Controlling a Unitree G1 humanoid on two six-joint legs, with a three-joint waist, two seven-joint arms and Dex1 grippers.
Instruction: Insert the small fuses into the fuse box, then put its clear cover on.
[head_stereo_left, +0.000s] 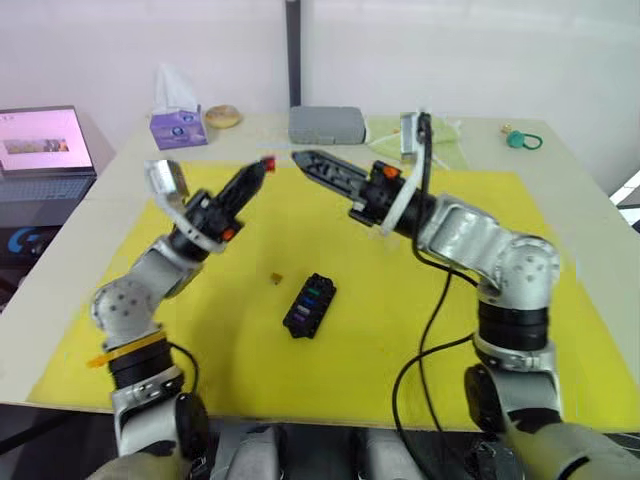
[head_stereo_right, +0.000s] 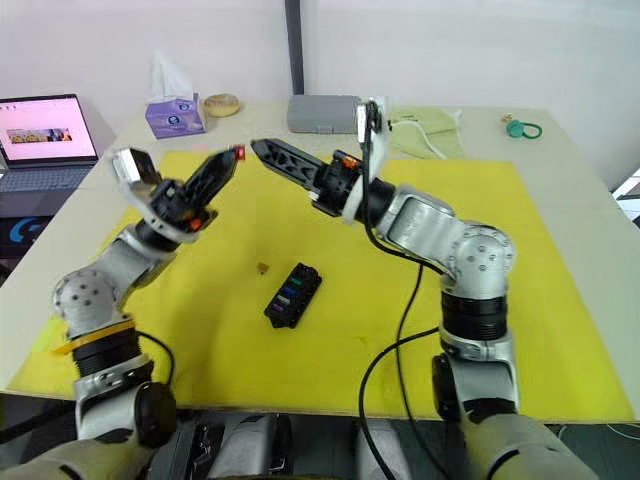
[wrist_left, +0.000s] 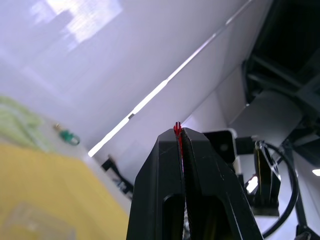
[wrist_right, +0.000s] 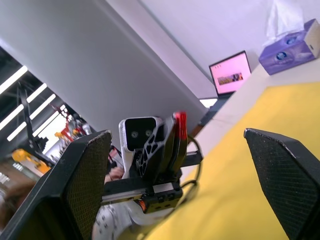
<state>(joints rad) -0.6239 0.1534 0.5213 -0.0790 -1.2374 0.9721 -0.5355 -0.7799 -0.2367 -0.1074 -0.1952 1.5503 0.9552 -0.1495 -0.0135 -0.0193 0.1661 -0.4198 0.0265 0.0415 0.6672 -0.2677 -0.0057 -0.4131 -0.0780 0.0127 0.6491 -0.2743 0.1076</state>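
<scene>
a: left eye view first, from the left. what's the left gripper (head_stereo_left: 262, 167) doing?

b: it's raised above the yellow mat (head_stereo_left: 400, 330), fingers pressed together on a red fuse (head_stereo_left: 268, 160). the left wrist view shows that fuse (wrist_left: 177, 131) as a thin red sliver pinched at the very tips.

a: and below it?

b: a small orange fuse (head_stereo_left: 275, 278) lies loose on the mat. just to its right sits the black fuse box (head_stereo_left: 309, 305), angled, with a few coloured fuses in its slots.

a: the right gripper?

b: the right gripper (head_stereo_left: 300, 158) is lifted too, pointing toward the left one, tips near but apart. in the right wrist view its fingers (wrist_right: 285, 175) stand wide apart with nothing between them.

a: behind?

b: a tissue box (head_stereo_left: 177, 124) at the back left, a grey case (head_stereo_left: 326, 123) at the table's far edge.
</scene>
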